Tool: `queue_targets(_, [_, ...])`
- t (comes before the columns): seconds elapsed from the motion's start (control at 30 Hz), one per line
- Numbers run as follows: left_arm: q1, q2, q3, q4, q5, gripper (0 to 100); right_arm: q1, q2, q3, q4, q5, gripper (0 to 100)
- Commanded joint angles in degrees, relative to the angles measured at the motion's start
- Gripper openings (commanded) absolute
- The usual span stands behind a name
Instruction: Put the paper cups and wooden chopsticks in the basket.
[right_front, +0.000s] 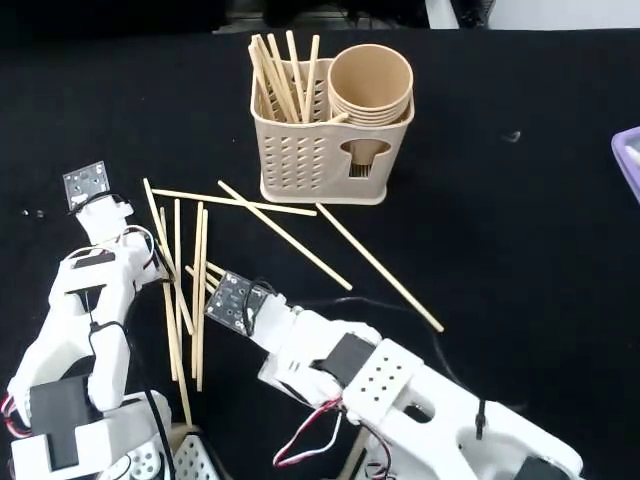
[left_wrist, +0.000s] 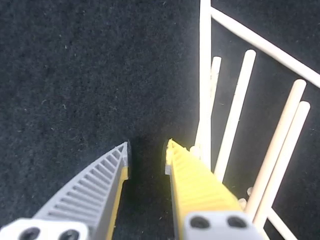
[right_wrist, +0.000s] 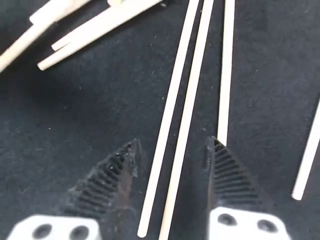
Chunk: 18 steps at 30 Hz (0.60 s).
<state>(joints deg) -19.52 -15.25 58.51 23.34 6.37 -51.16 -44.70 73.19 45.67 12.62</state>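
At the back of the black table, the beige basket (right_front: 310, 160) holds stacked paper cups (right_front: 370, 82) and several upright wooden chopsticks (right_front: 284, 78). More chopsticks (right_front: 198, 290) lie loose in front of it, and two long ones (right_front: 378, 266) slant to the right. My left gripper (left_wrist: 147, 150) is open just above the cloth with nothing between its grey and yellow fingers; loose chopsticks (left_wrist: 234, 117) lie right beside the yellow finger (left_wrist: 192, 180). My right gripper (right_wrist: 172, 147) is open low over the pile, and two thin chopsticks (right_wrist: 186, 115) run between its black fingers.
A purple object (right_front: 628, 155) pokes in at the right edge. Both white arms (right_front: 380, 385) fill the near side of the table, with red and black cables (right_front: 310, 435) hanging by the right arm's base. The cloth right of the basket is bare.
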Motion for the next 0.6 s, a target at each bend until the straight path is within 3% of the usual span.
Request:
queue_targets(0.0, [0.3,-0.4,-0.5,-0.8,0.1,13,-0.7,0.5,0.1,-1.1,0.6,20.1])
queue_targets(0.4, [0.3,-0.4,-0.4,-0.8,0.1,13,-0.9,20.1,-8.2,-4.0,0.6,19.6])
queue_targets(0.47, [0.3,-0.4,-0.4,-0.8,0.1,13,-0.9,20.4,-8.5,-3.3,0.6,14.2])
queue_targets(0.53, [0.4,-0.4,-0.4,-0.9,0.1,13,-0.9,20.4,-8.5,-3.0,0.6,0.7])
queue_targets(0.57, [0.4,-0.4,-0.4,-0.9,0.1,13,-0.9,20.4,-8.5,-2.6,0.6,1.7])
